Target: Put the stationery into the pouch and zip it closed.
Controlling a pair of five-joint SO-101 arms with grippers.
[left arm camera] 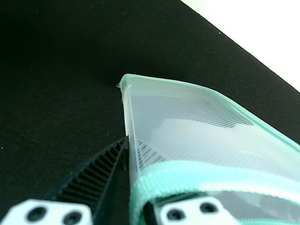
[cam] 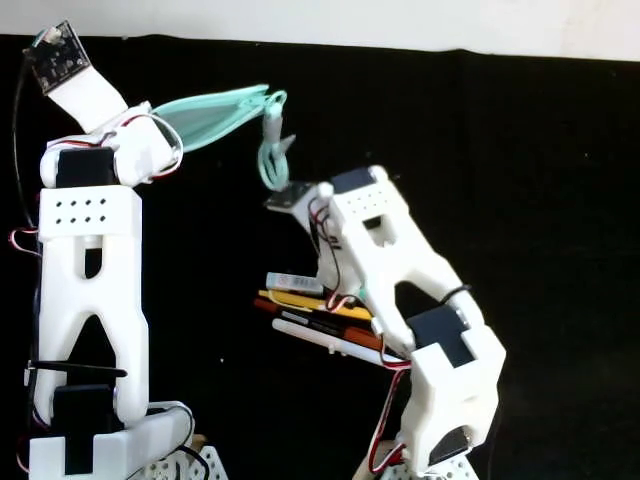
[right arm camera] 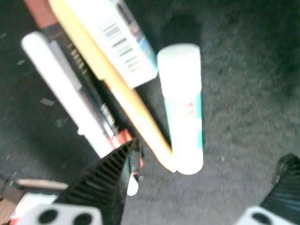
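Observation:
My left gripper (left arm camera: 136, 201) is shut on the edge of a translucent mint pouch (left arm camera: 197, 126) and holds it up off the table. In the high view the pouch (cam: 215, 115) sticks out from the left gripper (cam: 170, 135) at the upper left, and its mint strap (cam: 272, 150) dangles. The stationery (cam: 310, 310) lies in a pile on the black cloth. My right gripper (right arm camera: 211, 154) hangs open above it, over a white and teal glue stick (right arm camera: 183, 108), a yellow pen (right arm camera: 108, 79), a white barcoded eraser (right arm camera: 117, 37) and white and dark pens (right arm camera: 70, 89).
The table is covered with a black cloth (cam: 540, 180). The right arm's white body (cam: 400, 280) stands over part of the pile. The left arm's column (cam: 90, 280) rises at the left edge.

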